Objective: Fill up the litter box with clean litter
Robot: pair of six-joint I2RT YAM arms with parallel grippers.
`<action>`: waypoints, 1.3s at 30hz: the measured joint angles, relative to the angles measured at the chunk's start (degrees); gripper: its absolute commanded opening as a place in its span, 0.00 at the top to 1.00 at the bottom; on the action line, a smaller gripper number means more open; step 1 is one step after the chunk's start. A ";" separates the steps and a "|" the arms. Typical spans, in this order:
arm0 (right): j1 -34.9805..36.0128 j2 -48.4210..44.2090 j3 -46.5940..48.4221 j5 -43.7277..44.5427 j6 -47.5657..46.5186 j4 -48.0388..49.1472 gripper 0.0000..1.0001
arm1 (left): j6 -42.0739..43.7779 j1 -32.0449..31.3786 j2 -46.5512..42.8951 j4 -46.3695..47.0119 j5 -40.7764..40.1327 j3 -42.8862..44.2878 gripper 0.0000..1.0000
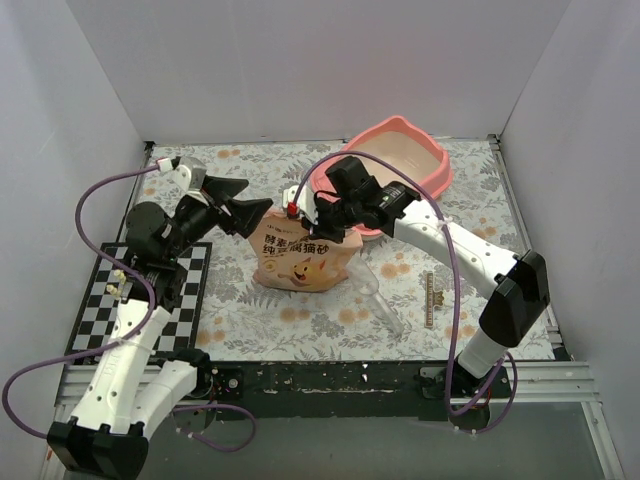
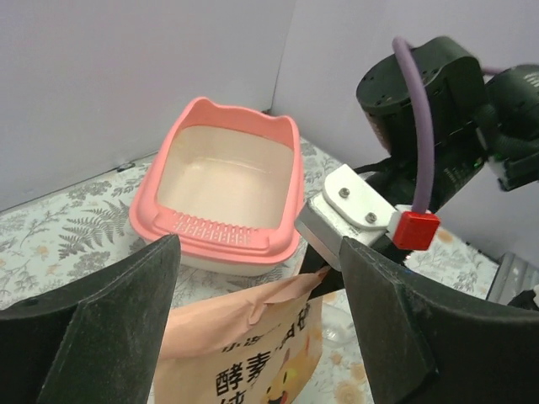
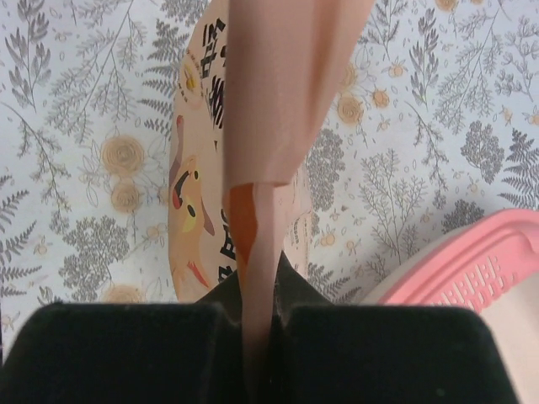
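The pink litter box (image 1: 441, 172) stands at the back right with a bare cream inside; it also shows in the left wrist view (image 2: 226, 227) and the right wrist view (image 3: 484, 261). No clean litter shows in any view. An orange-peach printed bag (image 1: 300, 262) stands upright mid-table. My right gripper (image 1: 318, 208) is shut on the bag's top edge (image 3: 278, 101), with the folded plastic pinched between the jaws (image 3: 257, 307). My left gripper (image 1: 247, 203) is open at the bag's top left corner, and the bag's top (image 2: 244, 337) lies below its spread fingers (image 2: 259, 252).
A black-and-white checkerboard (image 1: 110, 300) lies at the left under my left arm. A clear plastic scoop (image 1: 382, 298) lies on the floral cloth right of the bag. A thin brown strip (image 1: 430, 298) lies farther right. White walls enclose three sides.
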 measured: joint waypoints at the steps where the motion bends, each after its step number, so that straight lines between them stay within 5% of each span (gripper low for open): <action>1: 0.31 0.00 1.07 0.92 -0.96 -2.19 0.99 | 2.27 -0.46 0.83 -2.69 -0.02 1.73 0.24; 7: 2.71 -0.02 2.84 4.11 -4.44 -7.13 0.99 | 14.19 -4.44 4.35 -15.15 -1.33 4.74 0.20; 16: 4.55 -6.29 -5.86 4.07 -5.40 -3.26 0.99 | 24.76 -9.25 4.55 -19.91 -2.78 3.32 0.15; 26: 4.94 -8.98 -9.77 3.43 -5.40 -1.16 0.99 | 28.59 -13.70 10.38 -27.61 -1.44 6.25 0.15; 39: 4.92 -9.27 -10.16 3.21 -5.14 0.00 0.99 | 30.40 -13.86 -0.07 -37.90 -7.52 11.06 0.13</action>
